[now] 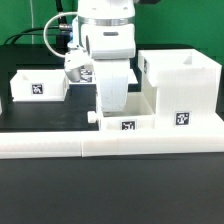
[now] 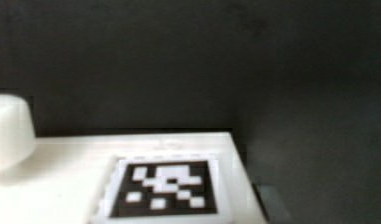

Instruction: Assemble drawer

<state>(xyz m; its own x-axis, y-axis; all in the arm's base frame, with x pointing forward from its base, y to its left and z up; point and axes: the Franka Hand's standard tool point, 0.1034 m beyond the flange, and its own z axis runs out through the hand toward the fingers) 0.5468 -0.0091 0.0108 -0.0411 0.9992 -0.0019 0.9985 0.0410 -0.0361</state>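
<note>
The tall hollow housing stands at the exterior view's right, with a tag on its front. One knobbed tray sits just beside it, its knob pointing to the exterior view's left. My gripper reaches straight down onto this tray and appears shut on it, though white fingers and white plastic blend together. In the wrist view the tray's tagged white face fills the lower part, very close. A white rounded shape shows at the edge. The second tray lies apart at the exterior view's left.
Long low white border bars run along the front of the black table, right against the centre tray and the housing. Black cables hang behind the arm.
</note>
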